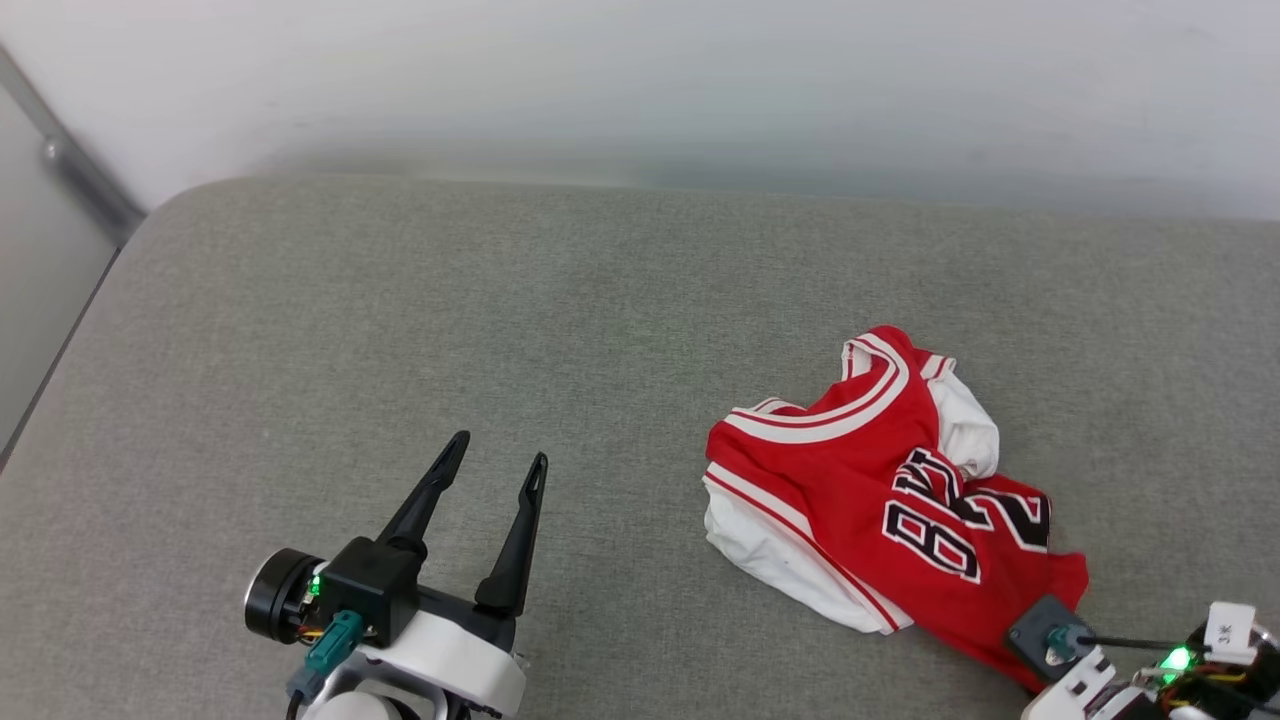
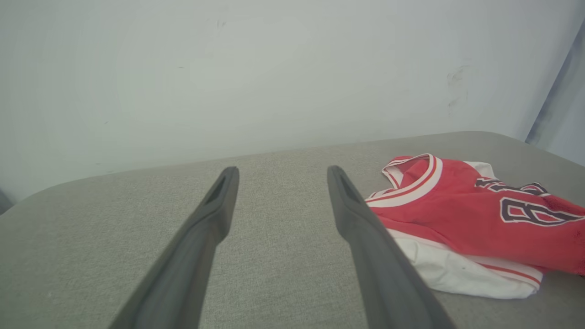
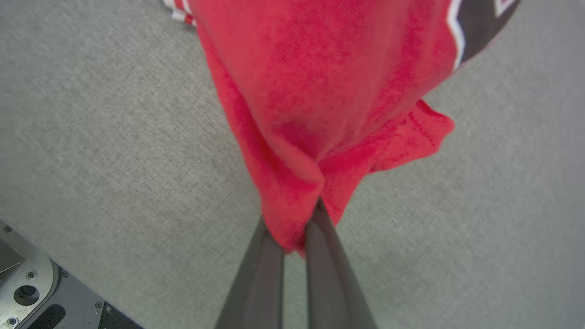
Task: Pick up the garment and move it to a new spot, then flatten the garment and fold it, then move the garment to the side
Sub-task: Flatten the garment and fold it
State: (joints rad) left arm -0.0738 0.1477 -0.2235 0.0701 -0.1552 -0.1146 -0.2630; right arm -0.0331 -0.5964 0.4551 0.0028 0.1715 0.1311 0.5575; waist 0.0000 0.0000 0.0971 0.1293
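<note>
Fingers (image 3: 267, 274) of the right gripper (image 3: 305, 219) are pressing fully together, pinching a bunched red fold at one edge of the garment (image 1: 850, 470), a red basketball-jersey shirt with white short sleeves and black white-outlined numerals. Garment is lying crumpled on the right part of the grey woven-fabric cushion (image 1: 450, 290). Left gripper (image 1: 500, 450) is hanging over bare cushion, jaws spread wide, holding nothing, well apart from the garment.

The garment (image 1: 850, 490) lies rightward on the cushion (image 1: 400, 330).
</note>
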